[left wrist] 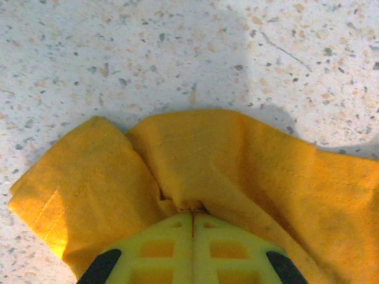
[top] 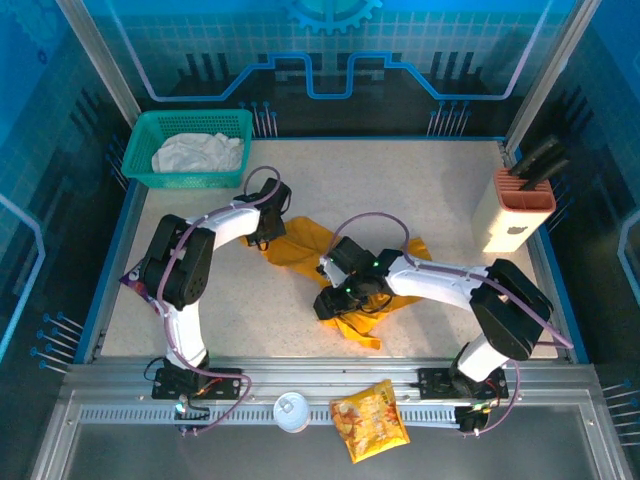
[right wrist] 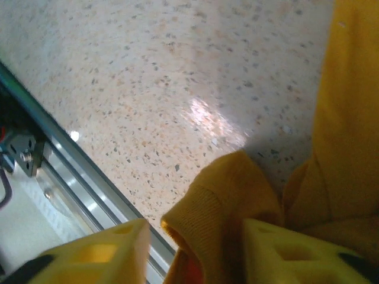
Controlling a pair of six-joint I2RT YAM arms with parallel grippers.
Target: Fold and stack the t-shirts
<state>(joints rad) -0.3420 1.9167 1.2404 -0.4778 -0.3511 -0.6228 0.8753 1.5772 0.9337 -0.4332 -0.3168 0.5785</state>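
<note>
While the top view lays out the whole worktop [top: 430,190], with the mustard t-shirt [top: 303,240] crumpled at its middle between the two arms and the off-white t-shirt [top: 197,153] bunched in the teal basket [top: 185,181] at the far left corner, the fingers there are too small to read. The left wrist view settles one: the left gripper [left wrist: 192,228] has its yellow fingers pressed together, pinching a fold of the mustard cloth that puckers at their tips. The right wrist view settles the other: the right gripper [right wrist: 195,248] stands with its fingers parted, a ribbed edge of the same shirt rising in the gap, and a metal rail [right wrist: 89,189] runs along the worktop's edge beyond
</note>
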